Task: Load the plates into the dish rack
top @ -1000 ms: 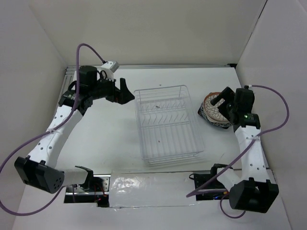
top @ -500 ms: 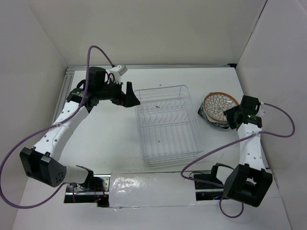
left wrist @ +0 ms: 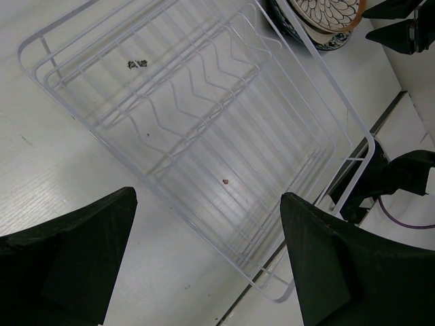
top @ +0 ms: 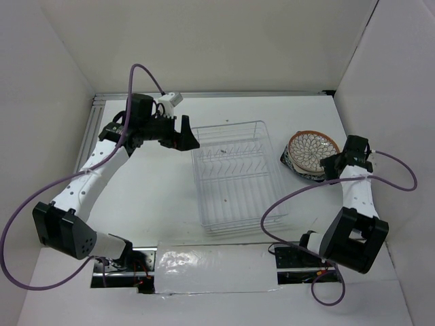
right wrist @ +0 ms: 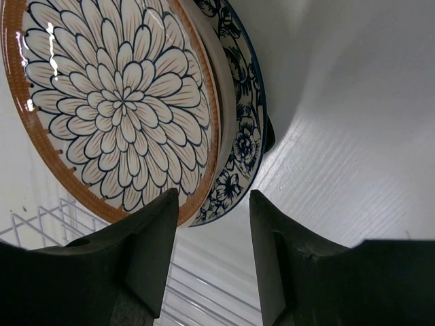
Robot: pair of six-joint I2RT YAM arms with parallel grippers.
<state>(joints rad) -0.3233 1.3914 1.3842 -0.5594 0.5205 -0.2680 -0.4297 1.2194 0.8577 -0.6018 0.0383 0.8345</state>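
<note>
Half-open, empty right hand point(top: 334, 162) lowers to plates point(top: 311, 151) right of dish rack point(top: 228, 125) | left hand point(top: 185, 136), agape and empty, nears rack | none loaded yet.

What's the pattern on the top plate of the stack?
The top plate has dark-outlined radial petals on cream, brown rim; clearest in the right wrist view.
</note>
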